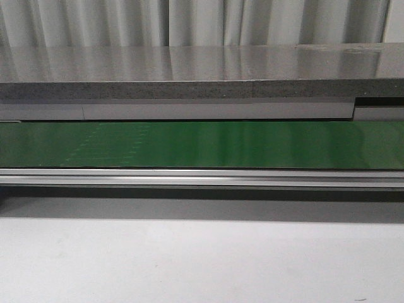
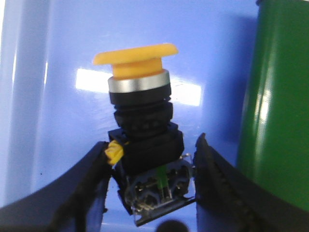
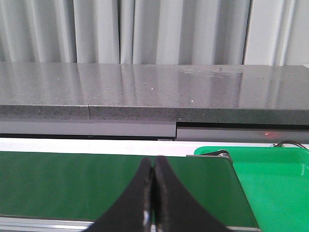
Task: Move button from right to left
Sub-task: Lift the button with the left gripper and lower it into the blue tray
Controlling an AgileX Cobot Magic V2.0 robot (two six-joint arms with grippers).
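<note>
In the left wrist view, the button (image 2: 145,140) is seen clamped by its dark body between the fingers of the left gripper (image 2: 152,186), its yellow head pointing away from the wrist, over a blue surface (image 2: 58,111); a green belt (image 2: 280,111) is seen beside it. In the right wrist view, the right gripper (image 3: 153,193) is seen pressed closed with nothing in it, above the green conveyor belt (image 3: 72,183); a green tray (image 3: 275,183) lies past the belt's end.

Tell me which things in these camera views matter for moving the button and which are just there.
Part of the job: the button, the left gripper closed on its dark body, the blue bin.

Just there: green belt, grey counter, green tray, right gripper, shut empty.
</note>
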